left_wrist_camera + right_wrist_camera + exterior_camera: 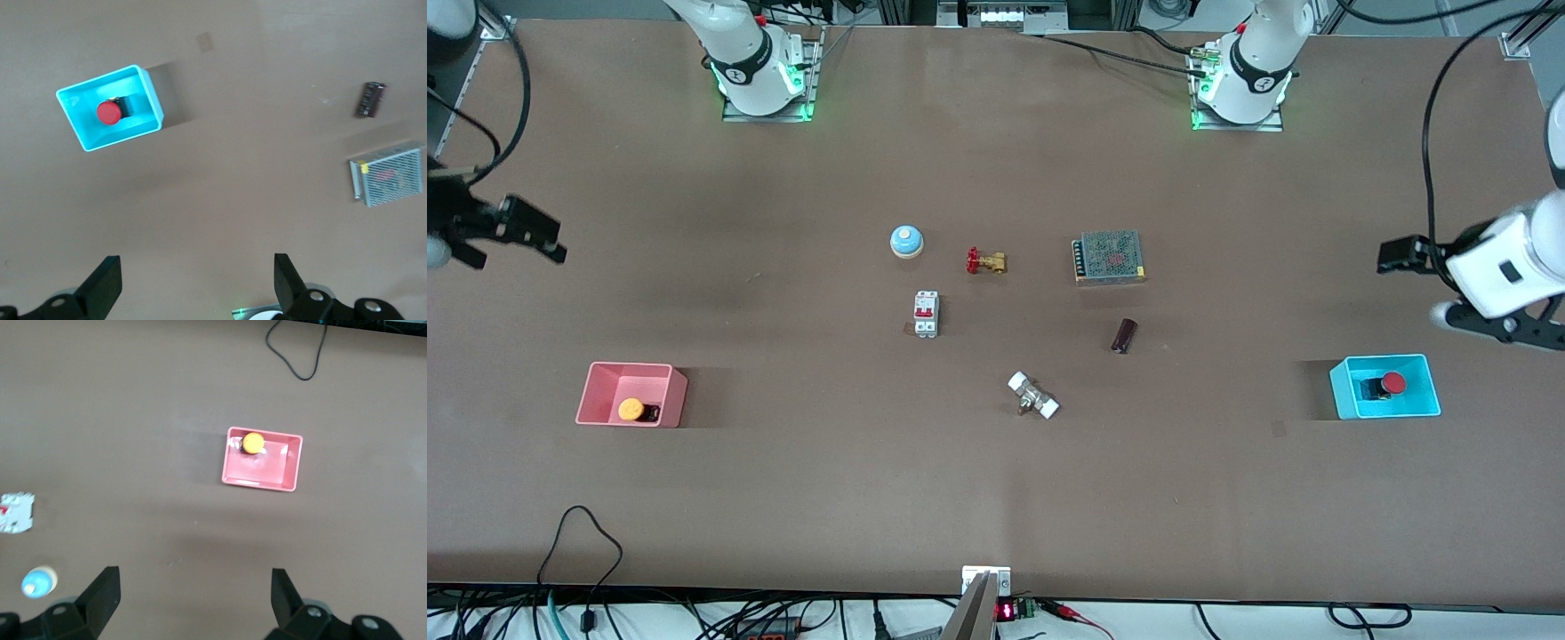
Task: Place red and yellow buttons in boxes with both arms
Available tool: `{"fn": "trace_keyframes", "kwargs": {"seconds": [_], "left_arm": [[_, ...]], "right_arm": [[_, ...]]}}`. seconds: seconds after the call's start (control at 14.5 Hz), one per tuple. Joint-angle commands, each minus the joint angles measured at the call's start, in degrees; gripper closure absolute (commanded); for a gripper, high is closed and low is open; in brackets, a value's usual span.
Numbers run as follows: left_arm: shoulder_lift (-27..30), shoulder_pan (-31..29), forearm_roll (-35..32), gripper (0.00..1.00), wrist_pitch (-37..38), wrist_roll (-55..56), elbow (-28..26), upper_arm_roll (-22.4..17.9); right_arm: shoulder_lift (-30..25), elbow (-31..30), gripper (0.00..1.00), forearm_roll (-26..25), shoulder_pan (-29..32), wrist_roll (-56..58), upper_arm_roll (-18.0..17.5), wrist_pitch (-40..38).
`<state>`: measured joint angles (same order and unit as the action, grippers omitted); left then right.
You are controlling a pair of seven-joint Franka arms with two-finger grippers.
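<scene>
The orange-yellow button [631,409] lies in the pink bin [618,380] toward the right arm's end of the table; the right wrist view shows the button [253,443] and the bin [277,463]. The red button [1392,383] lies in the cyan bin [1414,402] toward the left arm's end; the left wrist view shows the button [109,113] and the bin [87,130]. My right gripper [538,233] [193,593] is open and empty, up over bare table at its end. My left gripper [1396,256] [197,280] is open and empty, up over bare table at its end.
In the middle of the table lie a blue-domed bell [906,241], a brass valve with a red handle [986,261], a white breaker [926,314], a mesh-cased power supply [1110,257], a dark cylinder [1124,335] and a white-ended fitting [1033,396].
</scene>
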<state>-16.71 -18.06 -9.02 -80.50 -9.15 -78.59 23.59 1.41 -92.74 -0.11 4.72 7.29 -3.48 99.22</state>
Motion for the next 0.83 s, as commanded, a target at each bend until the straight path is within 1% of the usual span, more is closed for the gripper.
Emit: {"fn": "trace_keyframes", "kwargs": {"seconds": [0.0, 0.14, 0.21, 0.28, 0.34, 0.41, 0.55, 0.62, 0.69, 0.76], "left_arm": [[1.51, -0.66, -0.12, 0.0, 0.96, 0.62, 0.19, 2.16], [2.03, -0.57, 1.72, 0.0, 0.0, 1.58, -0.07, 1.2], [4.04, 1.52, 3.73, 0.0, -1.84, 3.68, -0.77, -1.42], [6.93, 8.85, 4.62, 0.0, -3.25, 5.27, -2.77, -9.19], [10.53, 14.92, 4.63, 0.0, -4.66, 5.63, -6.27, -15.7], [13.17, 16.55, 4.63, 0.0, -7.8, 5.55, -9.27, -17.25], [19.06, 19.45, 5.32, 0.0, -15.36, 4.93, -18.39, -21.81], [21.0, 20.08, 7.33, 0.0, -16.96, 4.93, -21.66, -22.7], [21.11, 20.0, 9.0, 0.0, -16.89, 4.93, -21.86, -22.97], [21.02, 19.91, 9.28, 0.0, -16.71, 4.84, -21.78, -22.98]], "right_arm": [[-1.06, -1.31, 0.0, 0.73, -0.93, -0.52, -0.12, -0.7], [-0.98, -1.13, 0.0, 0.73, -1.99, -3.85, -0.03, -1.39], [-0.89, -1.04, 0.0, 0.56, -2.34, -3.95, -0.03, -1.4], [-0.8, -0.95, 0.0, 0.29, -2.95, -3.86, 0.05, -1.4], [-0.54, -0.78, 0.0, 0.2, -3.05, -3.78, 0.23, -1.49], [-0.54, -0.69, 0.0, 0.12, -3.05, -3.77, 0.32, -1.49], [-0.27, -0.6, 0.0, -0.06, -2.96, -3.69, 0.23, -1.57], [-0.18, -0.6, 0.0, -0.15, -3.05, -3.77, 0.06, -1.84], [-0.01, -0.51, 0.0, -0.06, -3.05, -3.77, -0.03, -1.92], [0.17, -0.43, 0.0, -0.06, -2.96, -3.77, -0.03, -1.93]]}}
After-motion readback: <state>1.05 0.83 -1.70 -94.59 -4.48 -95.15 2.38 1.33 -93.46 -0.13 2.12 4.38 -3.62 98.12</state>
